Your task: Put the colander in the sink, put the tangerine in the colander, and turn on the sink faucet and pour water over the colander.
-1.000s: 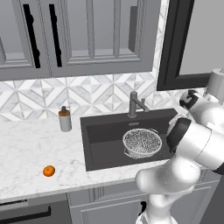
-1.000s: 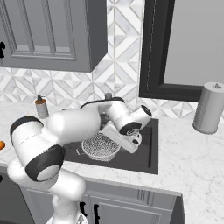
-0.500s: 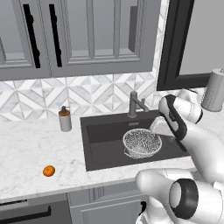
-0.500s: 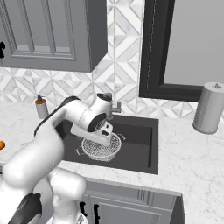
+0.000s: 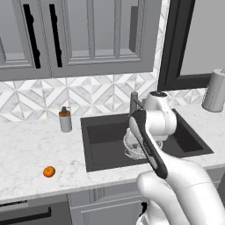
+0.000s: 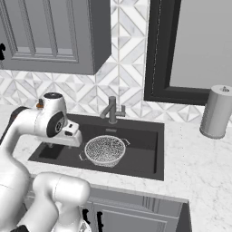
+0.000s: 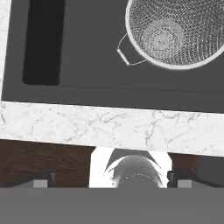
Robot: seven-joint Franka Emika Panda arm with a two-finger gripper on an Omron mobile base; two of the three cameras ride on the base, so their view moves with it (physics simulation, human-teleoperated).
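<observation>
The colander (image 6: 105, 149), a silver mesh bowl, sits in the dark sink (image 6: 140, 156) below the faucet (image 6: 112, 110). In the left base view my arm hides most of the colander (image 5: 131, 148). The tangerine (image 5: 49, 171) lies on the marble counter left of the sink (image 5: 103, 134), near the front edge. My gripper (image 6: 63, 143) hangs over the sink's left part, apart from the colander. In the hand view the gripper (image 7: 110, 181) is open with nothing between its fingers, and the colander (image 7: 175, 35) is at the top right.
A grey soap pump bottle (image 5: 65, 119) stands at the back of the counter, left of the sink. A paper towel roll (image 6: 217, 112) stands on the counter at the far right. Wall cabinets hang above. The marble front strip of the counter (image 7: 109, 127) runs below the sink.
My arm has swung from right of the colander across the sink to its left side. The colander has stayed in the sink and the gripper has stayed open.
</observation>
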